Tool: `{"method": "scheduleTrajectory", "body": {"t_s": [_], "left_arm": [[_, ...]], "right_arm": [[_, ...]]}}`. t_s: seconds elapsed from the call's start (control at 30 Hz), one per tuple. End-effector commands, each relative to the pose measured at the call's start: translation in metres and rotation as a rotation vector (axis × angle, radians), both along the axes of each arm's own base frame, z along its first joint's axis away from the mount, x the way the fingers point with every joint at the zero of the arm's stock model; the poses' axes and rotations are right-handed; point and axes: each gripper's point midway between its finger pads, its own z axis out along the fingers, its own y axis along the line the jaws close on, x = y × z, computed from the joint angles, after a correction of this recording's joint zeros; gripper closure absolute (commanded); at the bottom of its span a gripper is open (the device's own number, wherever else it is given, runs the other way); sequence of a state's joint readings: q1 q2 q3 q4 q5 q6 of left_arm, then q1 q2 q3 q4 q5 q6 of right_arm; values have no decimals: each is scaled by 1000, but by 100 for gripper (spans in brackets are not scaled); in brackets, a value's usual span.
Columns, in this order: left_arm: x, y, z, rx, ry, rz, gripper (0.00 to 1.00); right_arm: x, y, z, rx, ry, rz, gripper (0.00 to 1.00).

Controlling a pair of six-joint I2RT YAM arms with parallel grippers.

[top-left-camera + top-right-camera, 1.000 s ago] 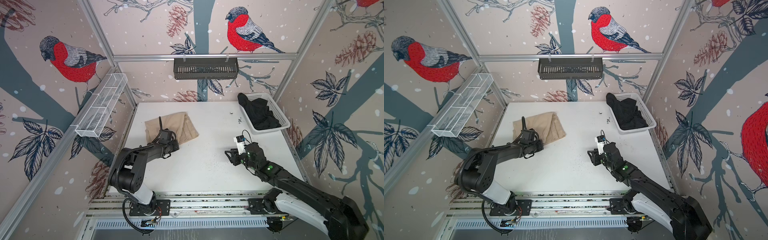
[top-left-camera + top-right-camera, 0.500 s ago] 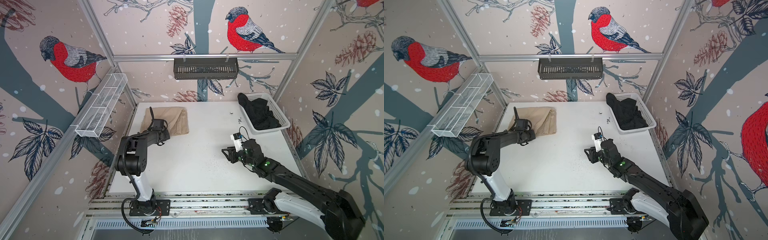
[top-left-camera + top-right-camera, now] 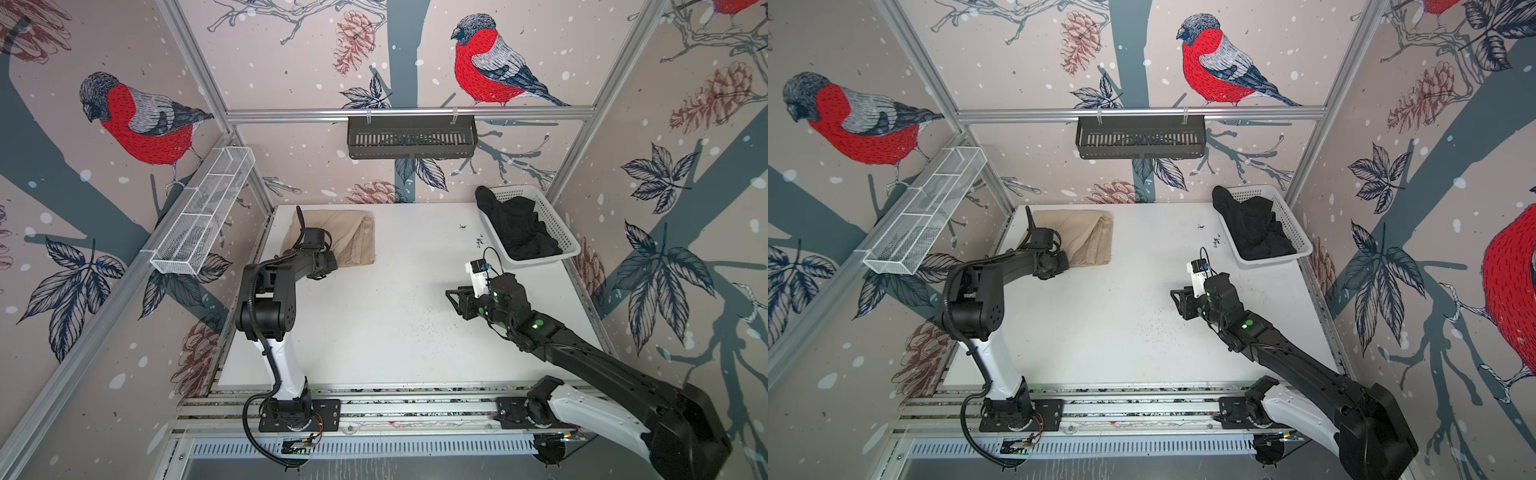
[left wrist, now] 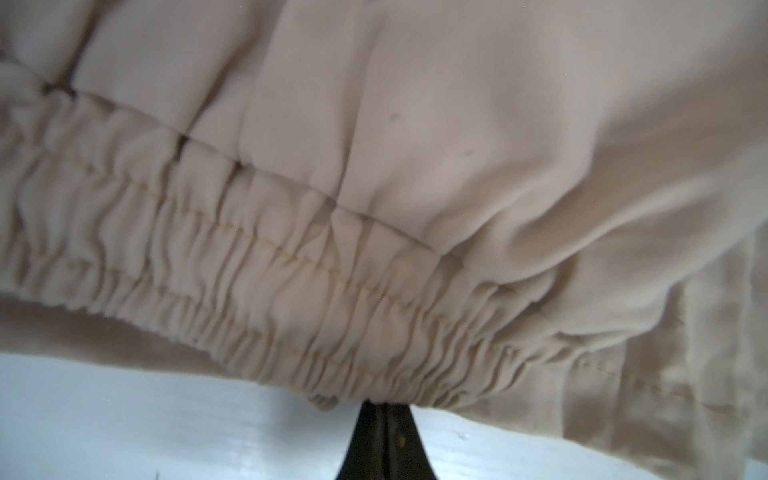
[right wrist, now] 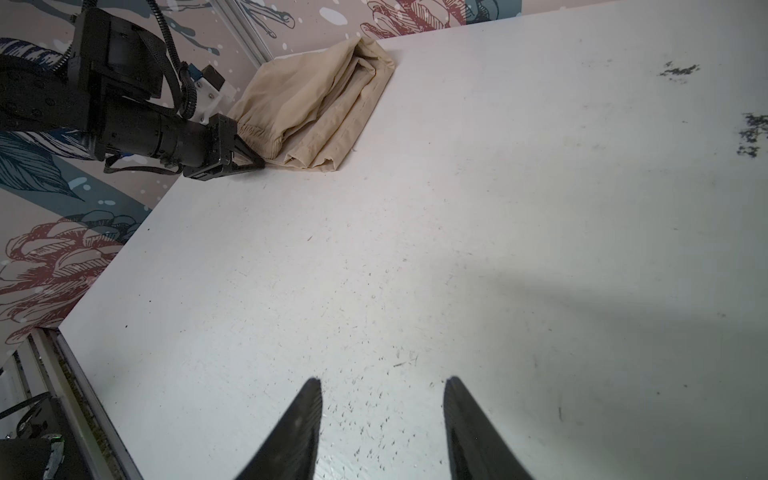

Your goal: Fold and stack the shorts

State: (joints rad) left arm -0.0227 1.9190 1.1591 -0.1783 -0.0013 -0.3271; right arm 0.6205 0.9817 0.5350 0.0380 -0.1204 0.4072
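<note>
The beige shorts (image 3: 345, 241) (image 3: 1088, 241) lie folded at the table's back left corner, gathered waistband toward my left arm. My left gripper (image 3: 335, 265) (image 3: 1066, 264) is shut. Its tip (image 4: 384, 405) meets the waistband edge of the beige shorts (image 4: 415, 166); whether cloth is pinched does not show. In the right wrist view the left gripper (image 5: 259, 163) rests low on the table against the beige shorts (image 5: 316, 104). The black shorts (image 3: 519, 232) (image 3: 1254, 232) are bunched in the white basket (image 3: 567, 245) (image 3: 1298, 232). My right gripper (image 3: 454, 303) (image 3: 1177, 303) (image 5: 382, 380) hovers open and empty over the table's right half.
The white table (image 3: 395, 332) has dark specks (image 3: 461, 226) near the basket. A black slotted shelf (image 3: 411, 137) hangs on the back wall. A white mesh shelf (image 3: 203, 216) juts from the left wall above the table's left edge.
The beige shorts have shifted toward the back left corner and turned squarer to the wall, the left gripper moving with them. The right gripper has crept slightly toward the back.
</note>
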Motion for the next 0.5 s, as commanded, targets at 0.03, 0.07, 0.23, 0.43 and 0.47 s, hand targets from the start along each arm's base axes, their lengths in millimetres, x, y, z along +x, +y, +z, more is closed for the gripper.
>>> {"method": "scheduleTrajectory", "body": {"t_s": [0.03, 0.07, 0.23, 0.43, 0.47], "left_arm": [[-3, -2, 4, -15, 4, 4, 100], [-6, -6, 7, -28, 2, -4, 100], [-38, -27, 28, -57, -12, -36, 51], [-53, -83, 64, -74, -56, -187, 29], [-50, -98, 69, -88, -63, -225, 33]], "right_arm": [[5, -6, 4, -25, -22, -21, 50], [5, -6, 4, -26, -21, -21, 49], [5, -7, 5, -18, -23, -28, 43], [7, -5, 4, -9, -30, -22, 40], [7, -4, 3, -10, -28, -21, 40]]}}
